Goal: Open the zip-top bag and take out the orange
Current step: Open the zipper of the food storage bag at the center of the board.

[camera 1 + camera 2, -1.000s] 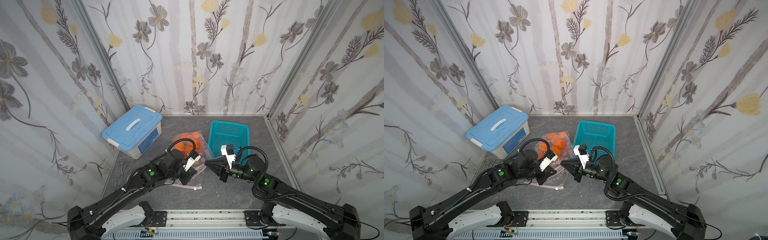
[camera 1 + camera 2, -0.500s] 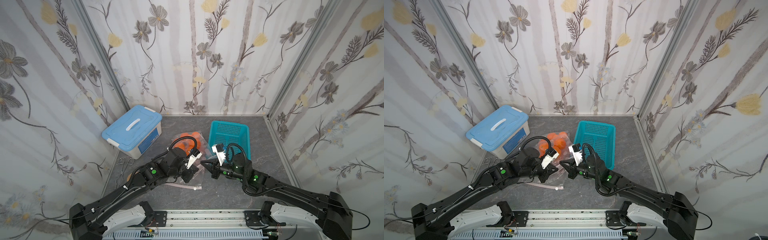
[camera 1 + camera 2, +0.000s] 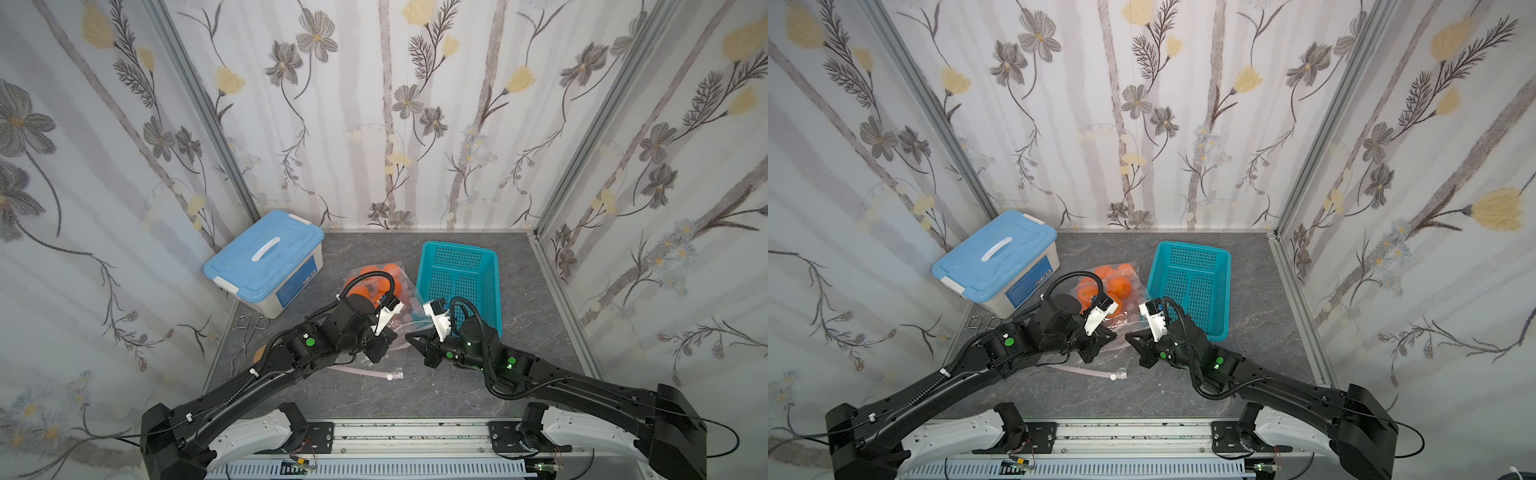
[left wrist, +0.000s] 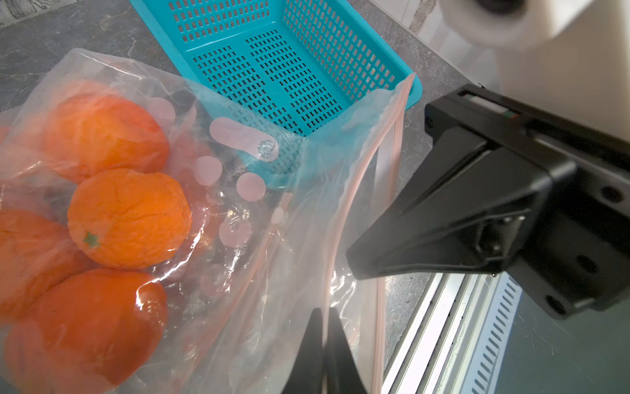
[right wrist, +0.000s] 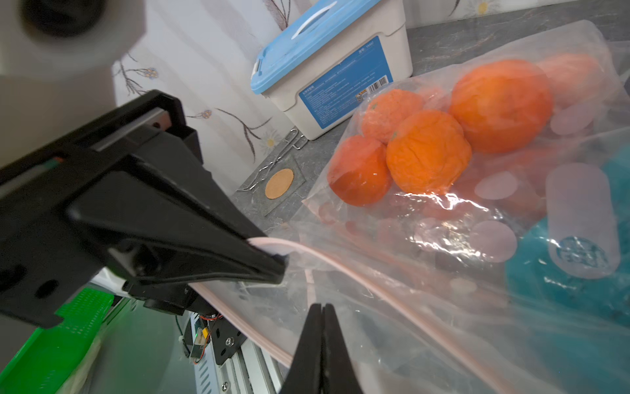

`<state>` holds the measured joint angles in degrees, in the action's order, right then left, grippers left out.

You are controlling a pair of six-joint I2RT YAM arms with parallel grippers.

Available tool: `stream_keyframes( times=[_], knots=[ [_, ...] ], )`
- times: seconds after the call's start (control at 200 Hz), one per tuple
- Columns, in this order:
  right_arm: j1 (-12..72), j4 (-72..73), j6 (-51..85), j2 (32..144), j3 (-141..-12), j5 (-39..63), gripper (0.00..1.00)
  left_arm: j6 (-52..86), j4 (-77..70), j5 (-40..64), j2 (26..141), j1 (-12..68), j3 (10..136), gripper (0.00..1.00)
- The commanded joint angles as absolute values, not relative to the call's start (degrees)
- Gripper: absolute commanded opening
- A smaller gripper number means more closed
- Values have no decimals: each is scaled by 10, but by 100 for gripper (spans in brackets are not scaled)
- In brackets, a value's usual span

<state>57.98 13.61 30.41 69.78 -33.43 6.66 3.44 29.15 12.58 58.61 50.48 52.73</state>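
The left gripper (image 4: 325, 317) and right gripper (image 5: 322, 310) each pinch one lip of the zip-top bag (image 4: 272, 273) at its near mouth, seemingly to pull it open.

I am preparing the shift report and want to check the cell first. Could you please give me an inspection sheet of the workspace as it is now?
Surface: grey marbled table; no spill seen.
Job's things: zip-top bag lies mid-table with its zip strips apart; oranges inside.
Clutter: blue-lidded box; empty teal basket; metal tongs; tan disc.
Grippers: left gripper, jaws shut on the bag's pink zip edge; right gripper, jaws shut at the bag mouth, grip unclear.
Cables: black cable loops at both wrists, one arching above the oranges.
Surroundings: floral walls; front rail.
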Motion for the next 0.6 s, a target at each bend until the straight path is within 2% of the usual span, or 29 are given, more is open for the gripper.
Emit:
stream_keyframes(
  times=[0.0,0.09,0.205,0.335,0.594],
  knots=[
    [581,138,319,708,-351,40,2,42,251,155,576,506,524,0],
    [581,146,333,719,-373,16,8,49,235,175,570,508,520,0],
    [581,139,364,743,-397,-30,9,57,224,184,563,512,523,0],
    [581,132,378,775,-409,-31,11,60,220,189,551,514,532,0],
    [580,184,393,752,-336,-52,13,79,180,257,543,521,529,0]
  ],
)
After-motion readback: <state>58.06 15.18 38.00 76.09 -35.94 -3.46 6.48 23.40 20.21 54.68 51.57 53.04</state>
